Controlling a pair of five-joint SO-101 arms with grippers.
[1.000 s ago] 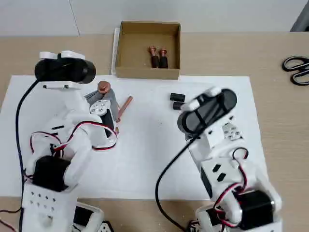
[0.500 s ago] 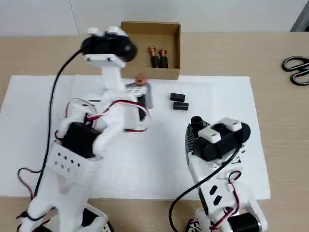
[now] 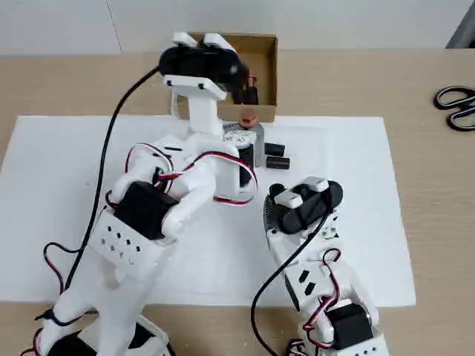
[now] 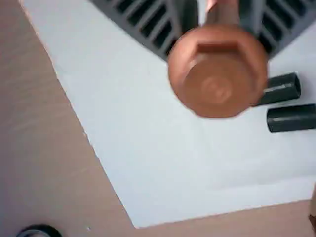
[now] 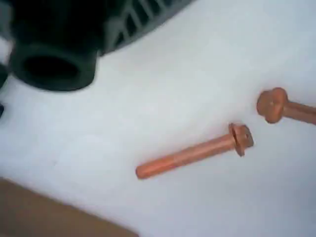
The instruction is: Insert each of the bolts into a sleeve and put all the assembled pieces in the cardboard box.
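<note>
Pinching a copper-coloured hex-head metal bolt (image 4: 217,79), your left tool (image 3: 251,138) hangs just in front of the open brown cardboard box (image 3: 264,59). The bolt stands head up between the grey ribbed fingers (image 4: 143,19), its shank running down between them. From the high view the bolt head sits close to the box's front wall. A white paper sheet (image 3: 59,170) covers the middle of the wooden counter (image 3: 423,81). Just beside that tool, on the side toward your right arm, a pair of short black cylindrical sleeves (image 3: 274,150) lies on the paper, close together and roughly parallel.

Your right tool (image 3: 280,197) is over the paper, nearer the arm bases, and it is clamped on a black tubular sleeve (image 5: 52,66) whose open bore faces the wrist camera. In that same wrist view a loose copper bolt (image 5: 192,154) lies flat and whole on the sheet. A second loose bolt (image 5: 276,105) lies apart from it, cut off by the frame edge so you see the head and a little of the shank.

Inside the box, dark assembled pieces (image 3: 253,93) with copper heads rest on the floor — the left arm hides part of them, so you cannot count them. A pair of black-handled scissors (image 3: 456,104) lies on the bare counter, well apart from everything else.
</note>
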